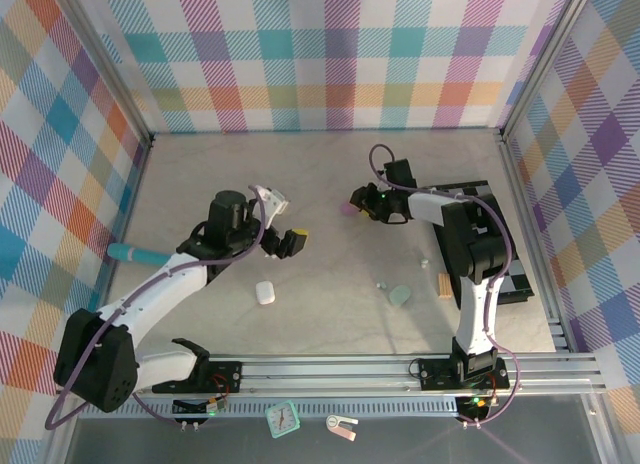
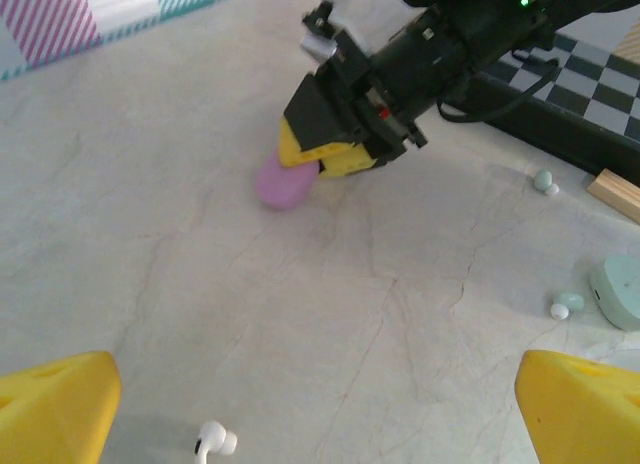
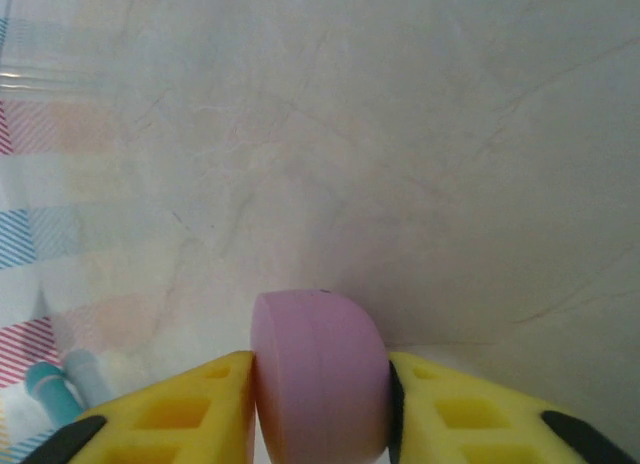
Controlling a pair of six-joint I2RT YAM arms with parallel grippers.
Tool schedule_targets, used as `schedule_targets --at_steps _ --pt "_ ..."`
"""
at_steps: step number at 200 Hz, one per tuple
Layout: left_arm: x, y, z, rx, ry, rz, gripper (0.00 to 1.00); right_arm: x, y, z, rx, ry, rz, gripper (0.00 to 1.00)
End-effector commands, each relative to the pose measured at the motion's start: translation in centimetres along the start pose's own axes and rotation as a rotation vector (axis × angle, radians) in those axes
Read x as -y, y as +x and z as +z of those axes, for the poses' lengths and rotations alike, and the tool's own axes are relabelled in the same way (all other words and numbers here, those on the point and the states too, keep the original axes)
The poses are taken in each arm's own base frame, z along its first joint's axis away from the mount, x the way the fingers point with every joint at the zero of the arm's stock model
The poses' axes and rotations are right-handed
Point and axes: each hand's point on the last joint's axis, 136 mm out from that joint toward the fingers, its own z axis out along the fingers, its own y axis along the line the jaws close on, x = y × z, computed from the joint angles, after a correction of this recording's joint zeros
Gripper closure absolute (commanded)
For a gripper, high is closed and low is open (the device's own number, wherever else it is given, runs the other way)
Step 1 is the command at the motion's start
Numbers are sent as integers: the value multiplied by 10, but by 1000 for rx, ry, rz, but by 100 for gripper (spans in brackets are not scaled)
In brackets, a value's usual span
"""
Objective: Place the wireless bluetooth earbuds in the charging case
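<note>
Currently the right gripper [image 3: 320, 389] clamps a pink pebble-shaped plastic case [image 3: 320, 344], seen from above at two o'clock from the left gripper [image 2: 320, 409], whose fingers are wide apart.

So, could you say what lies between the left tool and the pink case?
Left wrist view: a white earbud by the left tool, then bare table up to the pink case.

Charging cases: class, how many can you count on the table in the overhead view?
3. A pink case sits between the right gripper's fingers, a white case lies near the middle, and a green case lies right of it. Others may hide under the arms.
</note>
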Motion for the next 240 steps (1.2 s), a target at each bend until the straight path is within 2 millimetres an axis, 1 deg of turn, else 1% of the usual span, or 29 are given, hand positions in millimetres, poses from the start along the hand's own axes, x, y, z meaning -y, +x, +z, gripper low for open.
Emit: schedule_targets --at_steps 1,20,28,36,45,53,58,69,92,105,110,119,141,167,196,219,240 --pt "3 30 -9 -230 -22 -99 0 -5 -16 -14 39 34 -80 52" --pt "3 34 -19 -284 -56 -150 0 -3 -22 -25 60 75 -124 40" --pt "-1 35 -23 -289 -95 -185 0 -2 -24 -31 70 95 -142 36" --pt "-8 36 -28 -291 -149 -238 0 -1 -25 -38 83 115 -162 32" --pt "-20 37 -36 -292 -251 -322 0 -1 -26 -46 94 135 -185 29" --pt "-33 37 -46 -285 -355 -409 0 -3 -25 -53 97 144 -208 28" --pt "-38 39 -53 -293 -406 -459 0 -7 -24 -58 94 140 -221 27" --pt "-42 48 -62 -321 -471 -522 0 -15 -16 -66 68 113 -241 25" --pt "-37 73 -69 -420 -509 -643 0 -32 3 -81 46 53 -274 23" --pt "-40 88 -78 -476 -594 -730 0 -38 14 -87 40 49 -308 23" --pt "-42 95 -83 -501 -638 -765 2 -39 19 -89 39 52 -321 22" --pt "-41 103 -86 -547 -669 -804 3 -40 25 -93 39 61 -339 22" --pt "-34 118 -84 -627 -704 -911 3 -39 36 -98 36 72 -355 22" --pt "-27 139 -75 -699 -747 -987 7 -37 40 -99 35 73 -352 22" --pt "-20 164 -63 -801 -794 -1003 11 -37 41 -99 35 69 -354 22" --pt "-14 176 -49 -863 -792 -970 15 -36 42 -98 27 69 -349 22" --pt "-7 187 -33 -913 -750 -935 20 -36 43 -97 23 67 -351 22"
